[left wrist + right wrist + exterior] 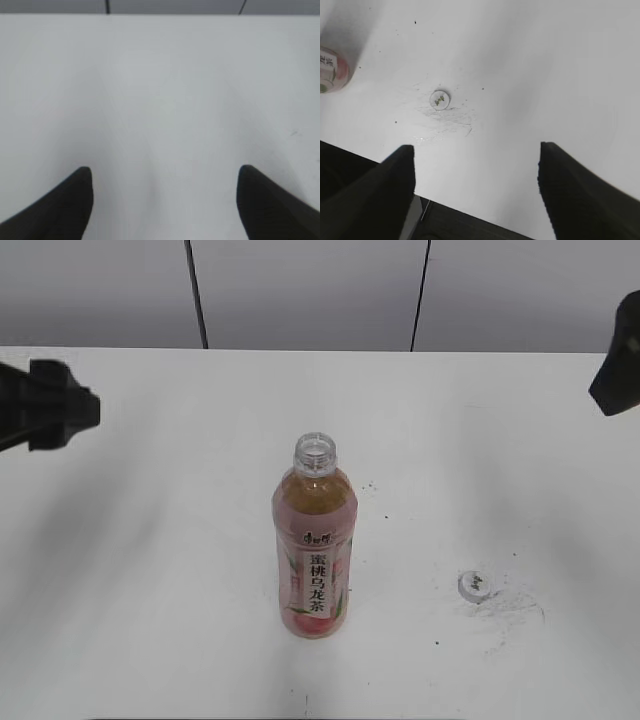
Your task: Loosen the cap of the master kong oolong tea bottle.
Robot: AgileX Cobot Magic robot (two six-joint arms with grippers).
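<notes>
The master kong oolong tea bottle point(314, 545) stands upright in the middle of the white table with its clear threaded neck uncovered; its base edge shows in the right wrist view point(331, 70). The cap point(476, 585) lies flat on the table to the bottle's right, and it also shows in the right wrist view point(440, 99). My left gripper point(165, 180) is open and empty, far left of the bottle point(60, 405). My right gripper point(476, 155) is open and empty, raised at the far right point(620, 370).
Dark scuff marks point(515, 608) spread on the table around the cap. The table's front edge point(470, 220) shows below the right gripper. A grey panelled wall point(310, 290) stands behind the table.
</notes>
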